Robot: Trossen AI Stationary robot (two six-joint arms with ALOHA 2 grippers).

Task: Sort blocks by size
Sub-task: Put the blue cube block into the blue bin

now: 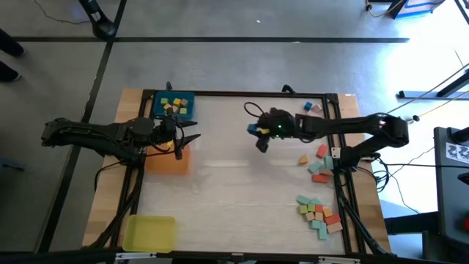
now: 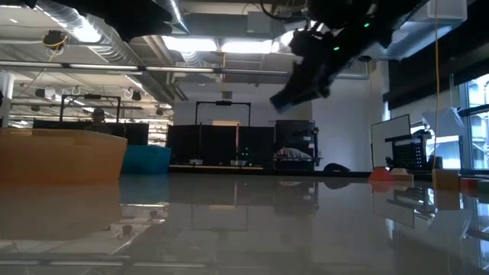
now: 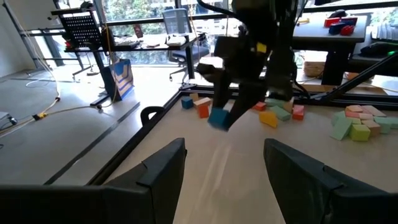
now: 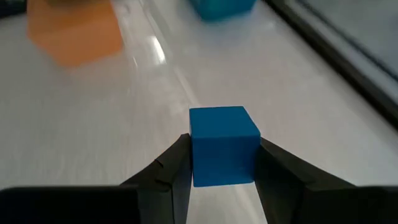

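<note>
right gripper (image 4: 221, 186) has its jaws clamped on a small blue cube (image 4: 224, 144) over mid-table, blue tray (image 1: 176, 105) lies further toward the left arm, whose jaws gape empty.

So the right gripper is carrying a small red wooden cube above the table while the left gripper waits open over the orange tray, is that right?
Not quite: the small wooden cube clamped in the right gripper is blue, not red, as the right wrist view shows. The rest holds: it is carried above the table while the left gripper waits open over the orange tray.
</note>
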